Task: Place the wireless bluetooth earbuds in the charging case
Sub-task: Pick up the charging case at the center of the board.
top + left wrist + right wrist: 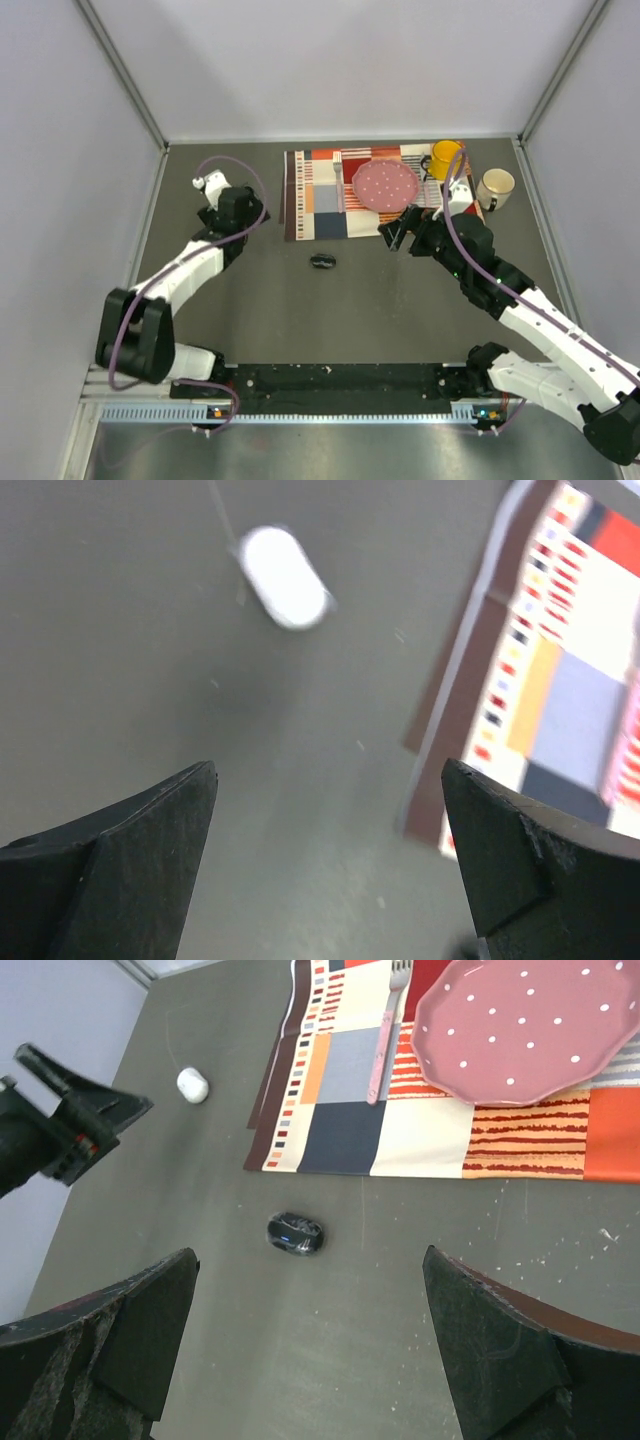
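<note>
The left pincer (328,780) hangs wide and empty near the white pod (285,577), and the right pincer (310,1270) hangs wide off to the side of the black pod (295,1234), maybe to grab it.

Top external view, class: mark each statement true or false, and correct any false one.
1. The pink dotted plate sits on the patterned placemat. True.
2. The black pod lies on the placemat. False: it lies on the bare table, just off the placemat's near edge.
3. The left gripper is shut on the white pod. False: its jaws stand open and empty, and the pod lies apart on the table ahead of them.
4. A fork lies on the placemat beside the plate. True.
5. Both mugs are yellow. False: one is a yellow mug, the other a pale mug.
</note>
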